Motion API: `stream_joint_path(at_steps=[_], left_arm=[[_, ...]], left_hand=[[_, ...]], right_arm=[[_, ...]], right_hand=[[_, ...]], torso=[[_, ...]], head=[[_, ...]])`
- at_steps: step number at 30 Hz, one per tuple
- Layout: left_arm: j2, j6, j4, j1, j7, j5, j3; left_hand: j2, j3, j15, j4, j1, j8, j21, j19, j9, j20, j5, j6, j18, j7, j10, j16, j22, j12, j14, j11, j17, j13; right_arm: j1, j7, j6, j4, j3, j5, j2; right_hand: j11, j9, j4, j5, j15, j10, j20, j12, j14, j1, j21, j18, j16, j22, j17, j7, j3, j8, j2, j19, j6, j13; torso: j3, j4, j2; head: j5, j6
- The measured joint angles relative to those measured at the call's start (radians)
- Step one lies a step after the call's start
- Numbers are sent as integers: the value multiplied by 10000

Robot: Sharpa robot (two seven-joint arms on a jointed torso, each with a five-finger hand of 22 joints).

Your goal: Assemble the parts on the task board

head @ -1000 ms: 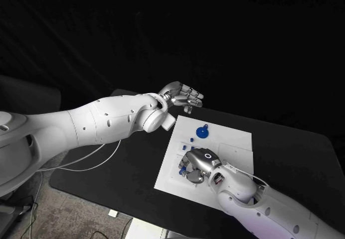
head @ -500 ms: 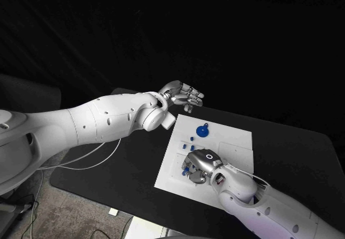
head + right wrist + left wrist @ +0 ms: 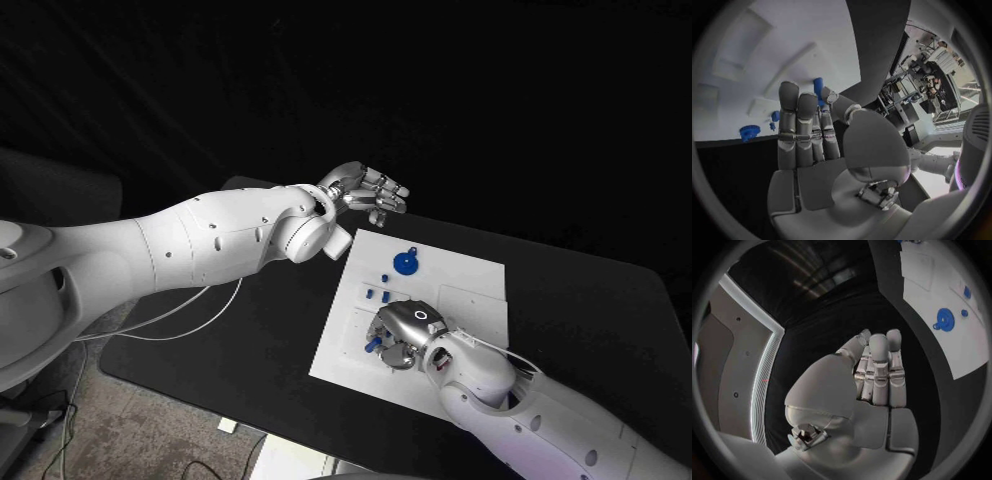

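One white board (image 3: 462,275) mid-table, one blue gear (image 3: 407,264) near its far edge, three small pegs (image 3: 378,295) beside, right hand (image 3: 404,335) pinching a blue part (image 3: 819,86) over the board, left hand (image 3: 368,192) empty, fingers loosely extended, raised beyond the board's far corner.

From my head camera, my right hand (image 3: 408,335) sits over the near part of the task board (image 3: 464,272) and covers whatever lies under it; a blue cylindrical peg shows at its fingers (image 3: 389,352). Those fingers grip the peg. The small blue pieces (image 3: 378,295) farther up are pegs.
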Motion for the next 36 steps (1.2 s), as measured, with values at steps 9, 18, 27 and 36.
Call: stream_joint_path(at_steps=[9,18,27,36], left_arm=[[7,30,-13,0,-9,3,0],[24,51,-24,0,-16,5,1],[43,74,-34,0,-24,7,1],[42,109,-36,0,-40,8,1]], left_hand=[[0,0,0,0,0,0,0,0,0,1,0,0,-2,0,0,0,-1,0,0,0,10,0],[-1,0,0,0,0,0,-33,-1,0,1,0,0,-3,0,0,0,-1,0,0,0,12,0],[-1,28,0,27,1,0,-73,-1,0,1,0,0,-4,0,0,-39,-2,0,0,0,24,0],[-1,27,0,27,1,0,-72,59,0,-12,0,0,-11,0,34,-39,-2,0,0,35,35,0]], right_arm=[[5,1,29,-24,-50,-30,8],[17,-10,36,-10,-126,-114,47],[21,-52,94,-1,-239,-244,172],[37,-10,-25,-126,-317,-236,243]], right_hand=[[0,13,19,0,1,0,0,-2,0,1,-5,0,0,32,-1,11,18,-5,0,0,-13,0],[0,12,20,-1,2,0,1,-13,0,1,-44,0,0,59,-2,12,17,-23,-1,1,-14,1],[0,8,22,-2,3,0,3,-42,0,-60,-87,0,0,83,-3,57,19,-27,59,3,-93,3],[54,-388,164,826,161,-864,150,86,-164,-435,-228,229,5,105,-38,352,0,-19,66,-3,-1153,58]], torso=[[-5,1,-2],[-5,5,-3],[-4,5,-4],[0,6,-1]], head=[[7,-19],[-8,-19],[-19,-25],[-26,-35]])
